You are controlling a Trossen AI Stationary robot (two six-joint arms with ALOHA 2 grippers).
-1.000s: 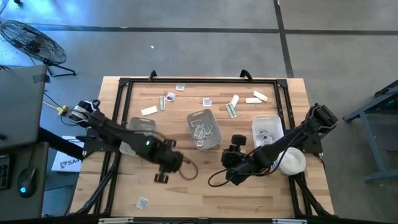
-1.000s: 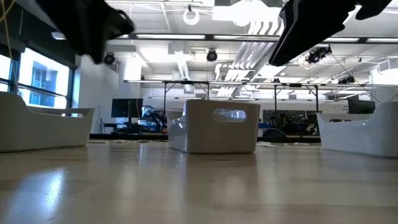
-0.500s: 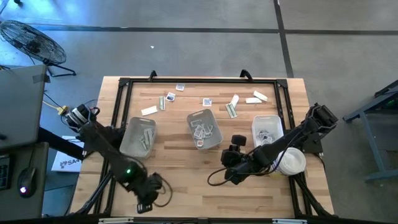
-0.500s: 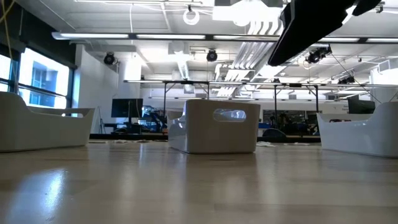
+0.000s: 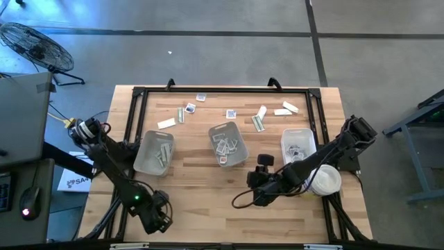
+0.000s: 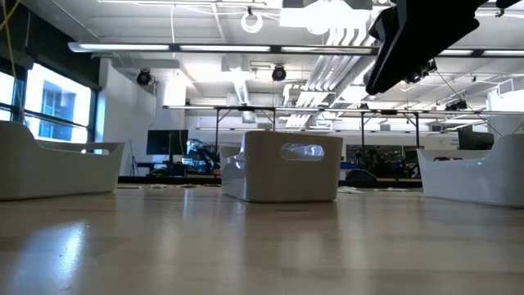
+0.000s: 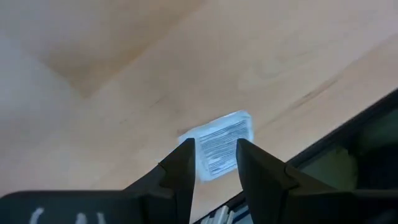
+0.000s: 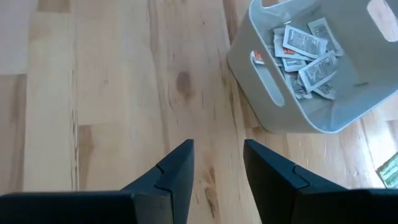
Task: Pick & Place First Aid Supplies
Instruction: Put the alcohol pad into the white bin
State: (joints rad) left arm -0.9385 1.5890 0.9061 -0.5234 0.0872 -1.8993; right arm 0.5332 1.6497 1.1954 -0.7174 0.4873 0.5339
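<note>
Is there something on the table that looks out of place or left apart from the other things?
One square sachet lies alone by the table's near-left edge, far from the loose packets along the far side. The left gripper hangs over it, fingers open. Nothing looks spilled or damaged.

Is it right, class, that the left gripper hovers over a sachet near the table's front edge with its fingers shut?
Not quite: the left wrist view shows the left gripper open, fingers apart above the sachet. It does sit near the table's front edge.
</note>
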